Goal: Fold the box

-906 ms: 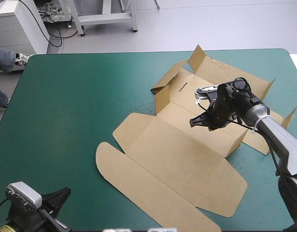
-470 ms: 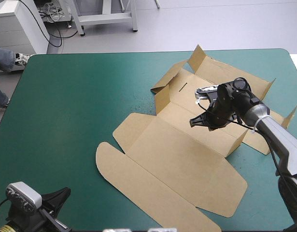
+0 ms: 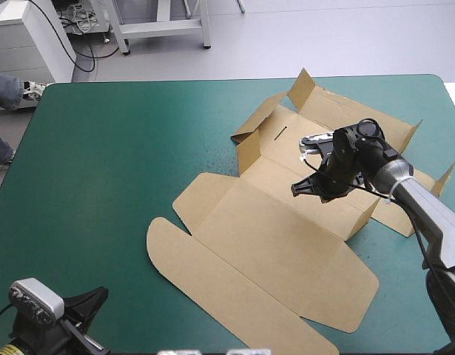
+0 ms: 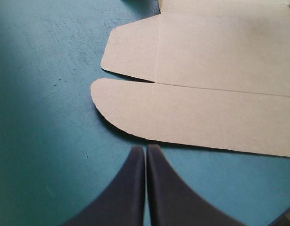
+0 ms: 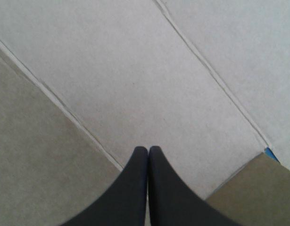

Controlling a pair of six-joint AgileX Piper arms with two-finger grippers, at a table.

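Box (image 3: 286,244): partly raised on counter (image 3: 101,163). Right pincer (image 5: 147,149): pressed together, hovering over its floor. Left pincer (image 4: 145,149): pressed together, parked.

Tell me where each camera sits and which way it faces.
High: above and behind the robot, looking forward and down on the table and box; right arm from the right, right pincer over the box.
Left wrist: above the wrist, looking along the shut left pincer at the box's rounded flap.
Right wrist: above the wrist, looking down past the shut right pincer onto box panels.
Shared: high and left wrist both show the rounded flap.
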